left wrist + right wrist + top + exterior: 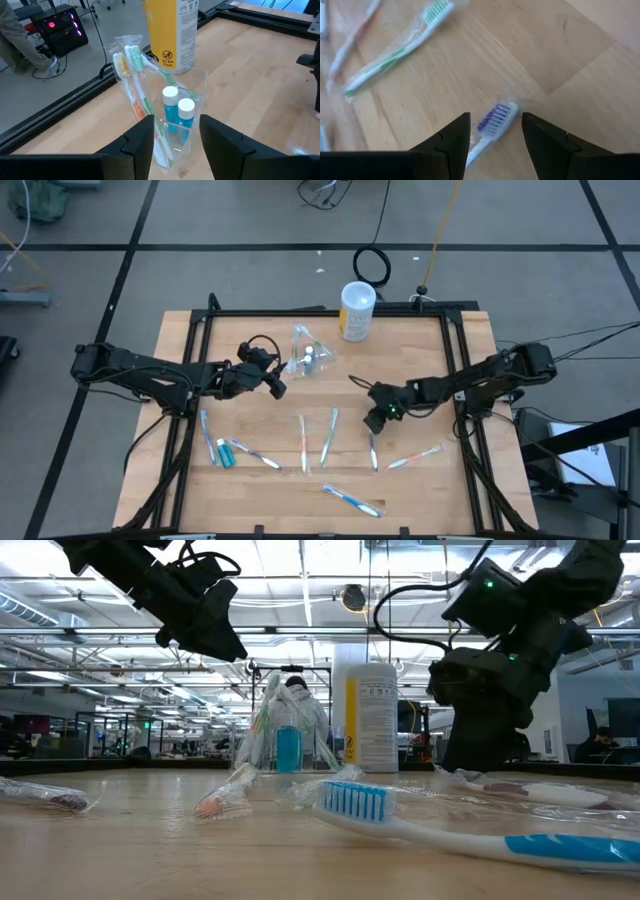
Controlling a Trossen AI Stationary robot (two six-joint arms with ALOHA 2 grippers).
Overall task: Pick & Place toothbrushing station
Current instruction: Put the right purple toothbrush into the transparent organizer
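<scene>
Overhead: right gripper [377,418] poised directly over a purple-bristled toothbrush [373,451], long axis running near-to-far; left gripper [268,380] beside the clear holder [305,356], far centre. Right wrist: jaws spread, empty, straddling the bristle head [495,119]. Left wrist: likewise parted, probably empty.

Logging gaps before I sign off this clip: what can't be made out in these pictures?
- Clear holder, left wrist view: its base is hidden behind the left gripper fingers.
- Purple-bristled toothbrush, right wrist view: its handle runs out of sight between the right gripper fingers.
- Blue toothbrush, low view: handle cut off by the picture's edge.
- White canister, high view: label print too small to read.
</scene>
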